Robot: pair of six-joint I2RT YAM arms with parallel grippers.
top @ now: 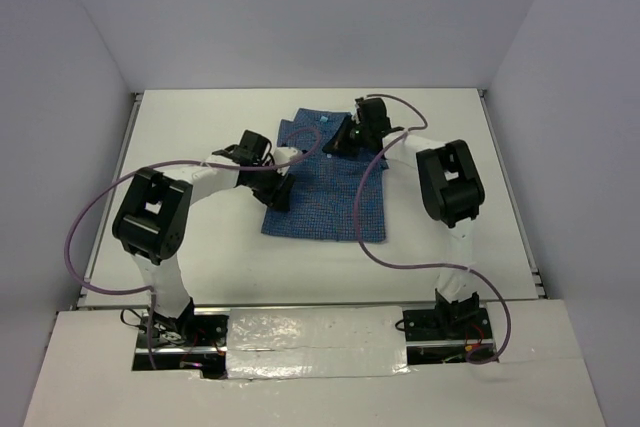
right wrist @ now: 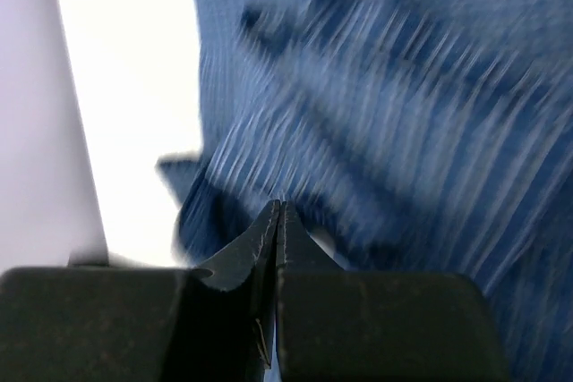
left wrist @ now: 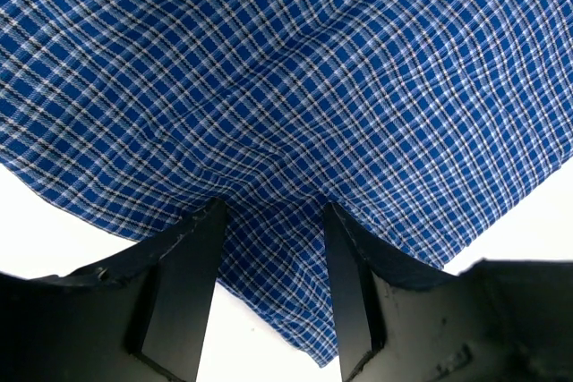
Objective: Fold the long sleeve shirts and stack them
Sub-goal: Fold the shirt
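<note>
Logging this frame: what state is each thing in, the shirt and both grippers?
shirt: partly folded into a rough rectangle, lying on the table, far end rumpled.
left gripper: open, jaws apart over the shirt's edge.
right gripper: shut, at the shirt's far end; the view is blurred, so cannot tell whether cloth is pinched.

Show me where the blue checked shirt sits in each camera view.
Top view: shirt in the middle of the table.
Left wrist: shirt fills the upper frame, corner between the open left fingers.
Right wrist: shirt, blurred, fills the right side above the shut right fingers.
Shared landmark: white table beside the cloth.
</note>
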